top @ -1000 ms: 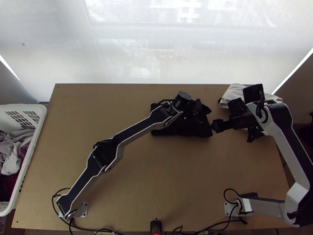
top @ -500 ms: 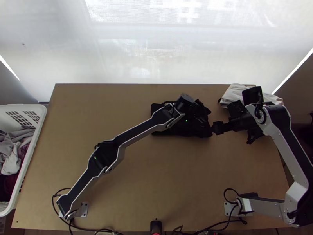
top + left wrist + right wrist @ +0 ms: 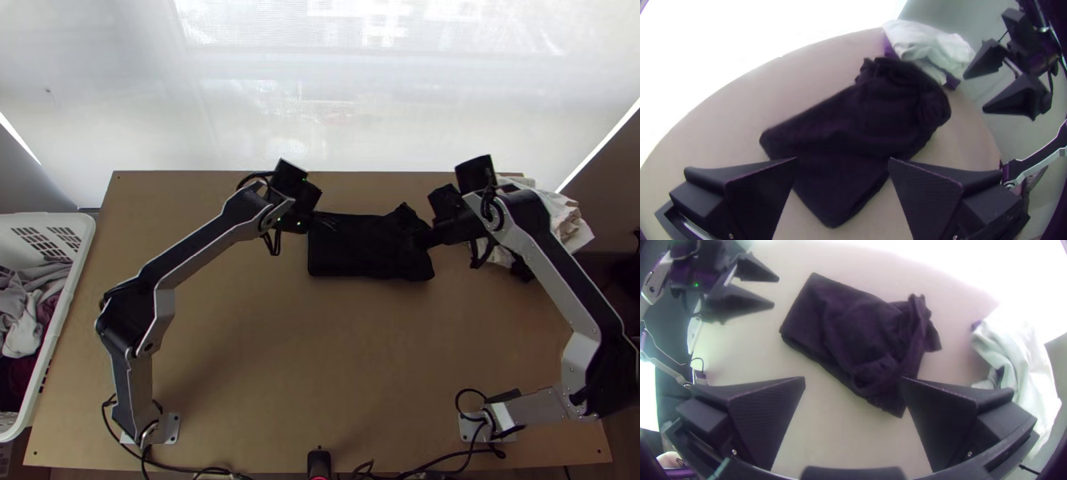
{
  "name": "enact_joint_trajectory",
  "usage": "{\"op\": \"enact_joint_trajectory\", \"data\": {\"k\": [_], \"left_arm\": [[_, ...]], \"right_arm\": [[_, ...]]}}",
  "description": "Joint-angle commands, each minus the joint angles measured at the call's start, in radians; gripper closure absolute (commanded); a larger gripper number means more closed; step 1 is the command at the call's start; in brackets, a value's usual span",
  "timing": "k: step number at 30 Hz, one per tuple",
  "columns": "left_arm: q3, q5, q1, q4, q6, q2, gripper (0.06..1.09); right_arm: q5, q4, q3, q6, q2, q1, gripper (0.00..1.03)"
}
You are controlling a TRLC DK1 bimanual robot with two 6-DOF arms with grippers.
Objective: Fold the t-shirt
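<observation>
The black t-shirt [image 3: 360,248] lies as a compact folded bundle at the table's far middle, flat at its left end and bunched at its right end. My left gripper [image 3: 326,222] is over the shirt's left end; in the left wrist view that gripper [image 3: 842,159] stands open with the shirt [image 3: 862,120] beyond its fingertips. My right gripper [image 3: 420,240] is over the bunched right end. Seen from the right wrist, this gripper [image 3: 853,378] is also open, and nothing is held between its fingers; the shirt [image 3: 858,333] lies past them.
A heap of white cloth [image 3: 564,216] with some dark cloth lies at the table's far right corner, beside the right arm. At the left edge stands a white basket [image 3: 76,272] holding grey and dark red clothes. Cables run along the table's near edge.
My left gripper has moved left from over the shirt to its left end. The right arm has swung left to the shirt's bunched end, uncovering more of the white cloth.
</observation>
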Motion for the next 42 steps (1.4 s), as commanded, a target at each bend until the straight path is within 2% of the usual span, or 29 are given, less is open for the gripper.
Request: {"op": "enact_joint_trajectory", "data": {"k": [1,4,7,11,15,22,28,32,42], "left_arm": [[-0.314,0.013,0.055,0.011,0.018,-0.144,0.11],[-0.346,0.012,0.051,0.011,0.018,-0.156,0.11],[-0.349,0.012,0.051,0.011,0.025,-0.156,0.11],[-0.346,0.01,0.051,0.015,0.038,-0.136,0.12],[-0.3,0.008,0.045,0.017,0.06,-0.073,0.11],[-0.071,-0.007,0.023,0.011,0.072,0.069,0.11],[0.091,-0.033,0.012,-0.002,0.075,0.18,0.11],[0.105,-0.035,0.011,-0.003,0.084,0.215,0.11],[0.001,-0.036,0.038,-0.005,0.126,0.227,0.11]], "right_arm": [[-0.022,0.071,0.091,0.018,0.195,0.15,0.04],[-0.023,0.148,-0.003,0.015,0.229,0.154,0.04],[-0.025,0.212,-0.13,0.007,0.219,0.097,0.04],[-0.027,0.256,-0.297,-0.025,0.133,0.017,0.04],[-0.027,0.256,-0.374,-0.043,0.025,-0.027,0.04],[-0.025,0.253,-0.34,-0.049,-0.071,-0.012,0.04],[-0.019,0.243,-0.271,-0.048,-0.074,0.019,0.04],[0.041,0.249,-0.271,-0.069,-0.057,0.089,0.04],[0.058,0.289,-0.256,-0.062,0.048,0.123,0.04]]}}
